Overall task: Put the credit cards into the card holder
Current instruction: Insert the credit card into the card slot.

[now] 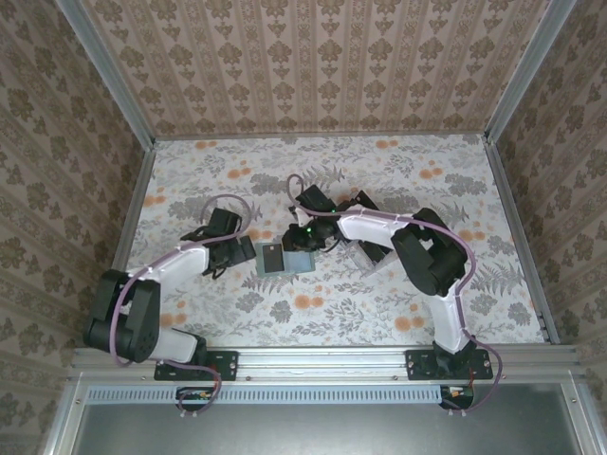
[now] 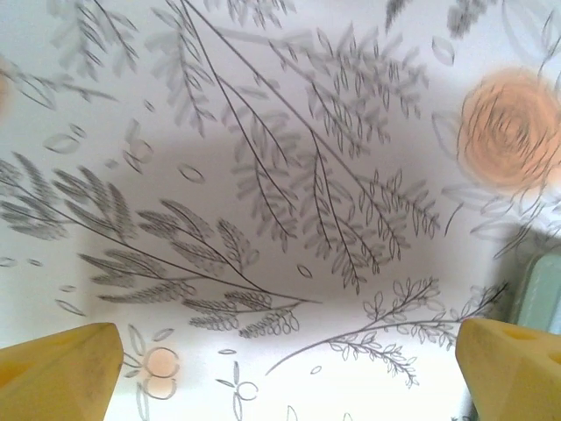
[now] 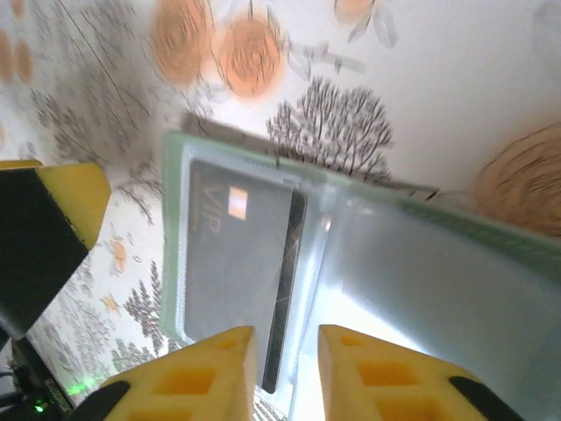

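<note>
While left tool point(image 2: 285, 338) gapes wide, right tool point(image 3: 287, 338) stands slightly parted over card holder point(image 3: 438, 289).

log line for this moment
left gripper: open above floral tablecloth | right gripper: jaws slightly apart over sage-green folding card holder | holder: open flat, dark rectangular VIP card in pocket

Lab test cell: wallpapered walls point(image 1: 322, 57), aluminium frame point(image 1: 322, 358)
</note>
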Robot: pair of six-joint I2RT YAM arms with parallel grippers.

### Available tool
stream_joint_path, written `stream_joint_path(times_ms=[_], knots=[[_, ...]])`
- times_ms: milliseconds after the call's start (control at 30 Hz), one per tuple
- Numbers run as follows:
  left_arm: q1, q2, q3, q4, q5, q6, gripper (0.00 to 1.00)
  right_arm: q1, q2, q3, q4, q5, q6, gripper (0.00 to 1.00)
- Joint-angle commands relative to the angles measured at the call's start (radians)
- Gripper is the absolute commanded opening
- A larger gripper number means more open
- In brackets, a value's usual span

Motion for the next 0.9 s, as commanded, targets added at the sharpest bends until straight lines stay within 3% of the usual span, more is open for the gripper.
stream_joint_path(times_ms=[0, 533, 867], knots=[[0.022, -0.042, 0.005, -0.019, 0.032, 0.030, 1.00, -0.018, -0.043, 0.001, -0.037, 0.025, -0.020, 0.31], [0.019, -0.022, 0.002, -0.022, 0.056, 0.045, 1.00, 0.001, -0.024, 0.003, -0.054, 0.048, -0.054, 0.30], [-0.007, 0.021, -0.009, -0.006, 0.043, 0.035, 1.00, 0.055, 0.024, 0.041, -0.073, 0.040, -0.053, 0.10]])
